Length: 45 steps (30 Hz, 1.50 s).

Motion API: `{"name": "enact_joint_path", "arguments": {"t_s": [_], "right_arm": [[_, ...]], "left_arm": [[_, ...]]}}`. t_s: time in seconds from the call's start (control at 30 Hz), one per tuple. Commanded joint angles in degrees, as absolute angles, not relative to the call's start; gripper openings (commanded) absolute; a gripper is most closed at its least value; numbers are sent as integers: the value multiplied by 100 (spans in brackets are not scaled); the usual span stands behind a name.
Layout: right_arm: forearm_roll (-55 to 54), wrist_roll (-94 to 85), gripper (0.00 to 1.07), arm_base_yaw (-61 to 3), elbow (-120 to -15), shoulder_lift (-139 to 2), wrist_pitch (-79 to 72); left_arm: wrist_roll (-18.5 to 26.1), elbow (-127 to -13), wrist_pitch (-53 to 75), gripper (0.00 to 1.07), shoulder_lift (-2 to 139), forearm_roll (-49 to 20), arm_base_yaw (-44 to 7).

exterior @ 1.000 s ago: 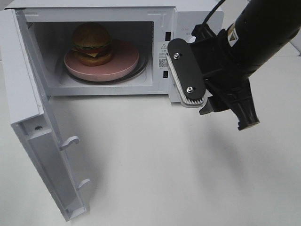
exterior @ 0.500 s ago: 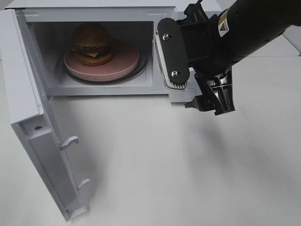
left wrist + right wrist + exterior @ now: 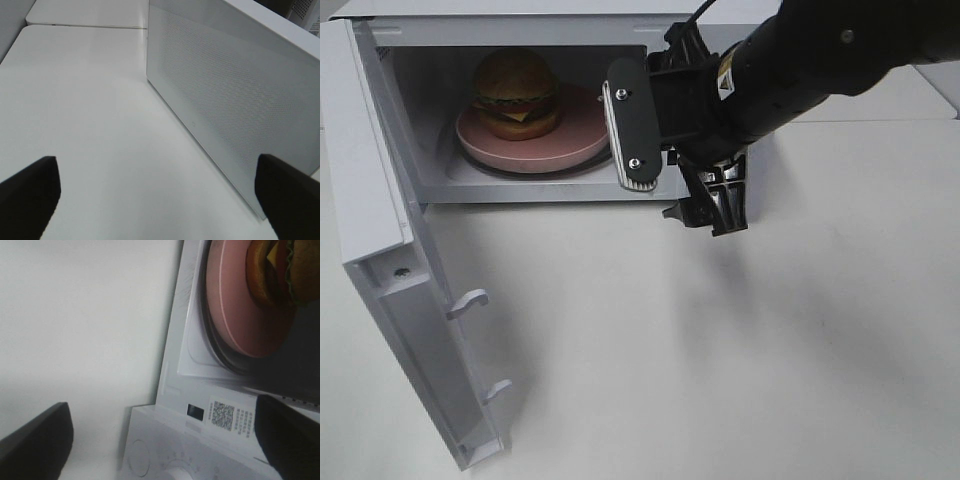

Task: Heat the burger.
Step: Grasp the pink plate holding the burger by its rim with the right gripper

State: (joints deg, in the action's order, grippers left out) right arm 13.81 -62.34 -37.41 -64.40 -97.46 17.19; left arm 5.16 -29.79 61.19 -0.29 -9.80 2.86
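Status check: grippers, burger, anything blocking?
Both grippers open, empty. Burger on pink plate inside microwave. Right gripper at the opening; door wide open.

A plain white surface (image 3: 720, 360) fills the room's view, matte and evenly lit, with soft grey shadows lying across it. In the left wrist view a second white tabletop (image 3: 85, 14) butts against its far edge, a thin seam between them, and a grey microwave panel (image 3: 10, 25) stands beside.

Right end effector (image 3: 665, 165) spread wide, empty; left end effector (image 3: 160, 192) likewise agape.
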Motion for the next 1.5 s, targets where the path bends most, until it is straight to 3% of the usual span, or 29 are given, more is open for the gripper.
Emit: {"name": "enact_joint_path", "arguments": {"t_s": [0.03, 0.93, 1.5], "right_arm": [[1381, -6148, 93, -3753, -6635, -9952, 1553], [1381, -6010, 89, -3753, -8176, -11763, 1083], [1249, -5884, 86, -3753, -9803, -13098, 1415]], "left_arm": [[493, -2968, 6131, 98, -52, -1026, 304], [493, -2968, 6131, 98, -52, -1026, 304], [493, -2968, 6131, 98, -52, -1026, 304]]}}
